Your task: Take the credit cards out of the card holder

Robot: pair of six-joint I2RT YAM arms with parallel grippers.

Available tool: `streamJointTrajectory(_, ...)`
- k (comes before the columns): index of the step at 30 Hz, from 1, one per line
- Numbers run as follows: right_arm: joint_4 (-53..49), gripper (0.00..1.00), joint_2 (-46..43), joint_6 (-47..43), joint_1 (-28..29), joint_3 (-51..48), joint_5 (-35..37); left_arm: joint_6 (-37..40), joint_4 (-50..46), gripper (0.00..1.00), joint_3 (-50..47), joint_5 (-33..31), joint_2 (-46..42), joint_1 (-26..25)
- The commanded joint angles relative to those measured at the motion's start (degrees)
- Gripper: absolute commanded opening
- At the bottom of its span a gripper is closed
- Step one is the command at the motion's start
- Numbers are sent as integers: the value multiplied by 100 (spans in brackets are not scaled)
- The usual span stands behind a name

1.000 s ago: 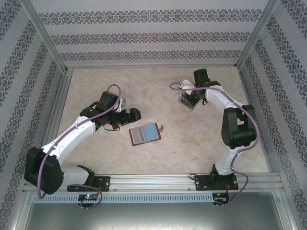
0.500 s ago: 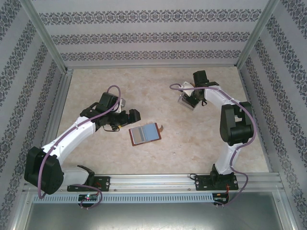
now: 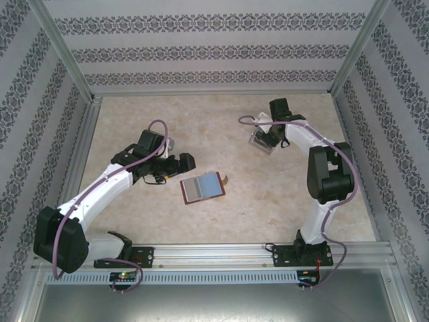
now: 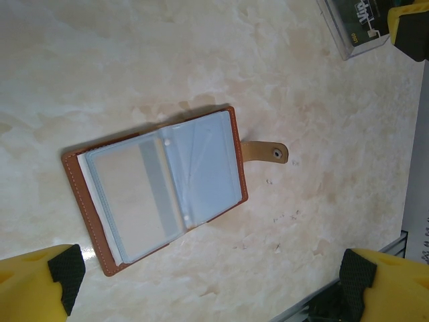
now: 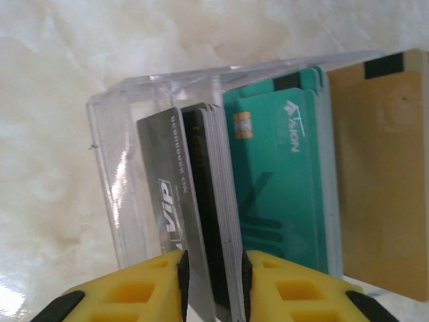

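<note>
The brown card holder (image 3: 202, 187) lies spread open at mid-table, its snap tab (image 4: 265, 152) sticking out. A tan credit card (image 4: 131, 201) with a grey stripe shows through its pale sleeve. My left gripper (image 3: 190, 161) hovers just left of it, wide open and empty, with the holder below its yellow fingers (image 4: 40, 275). At the back right, my right gripper (image 5: 213, 282) reaches into a clear plastic box (image 5: 107, 168). Its jaws stand slightly apart around the edges of a grey card (image 5: 167, 194) and a thin stack. Teal (image 5: 275, 174) and tan (image 5: 379, 181) cards stand beside them.
The clear box (image 3: 258, 142) sits on the marble-look table (image 3: 167, 114) under the right gripper (image 3: 268, 137). Patterned walls and a metal frame (image 3: 67, 60) close in three sides. A rail (image 3: 221, 251) runs along the near edge.
The right gripper's jaws have parted a little at the clear box. The left arm and the card holder have stayed put.
</note>
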Motion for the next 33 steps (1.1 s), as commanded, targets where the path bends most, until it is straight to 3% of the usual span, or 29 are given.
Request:
streamJointTrajectory(1, 68, 29, 113, 307, -68, 228, 415, 6, -96, 100, -93, -20, -137, 72)
streamJointTrajectory(10, 34, 29, -557, 1291, -10, 120, -180, -16, 15, 100, -190, 43, -44, 69)
streamJointTrajectory(16, 273, 27, -1608, 3093, 417, -672, -1152, -225, 248, 93, -394, 129, 255, 69)
streamJointTrajectory(19, 280, 18, -1967, 3852, 856, -1147, -1795, -328, 392, 86, -472, 195, 406, 64)
streamJointTrajectory(21, 362, 16, -2139, 4248, 1338, -1521, -1674, -426, 501, 79, -527, 251, 515, 56)
streamJointTrajectory(29, 1217, 18, -1823, 5721, 2860, -2469, -1675, -809, 1037, 56, -820, 448, 959, 41)
streamJointTrajectory(33, 1533, 20, -1237, 6119, 3236, -2483, -1517, -857, 1118, 53, -871, 402, 1095, 24)
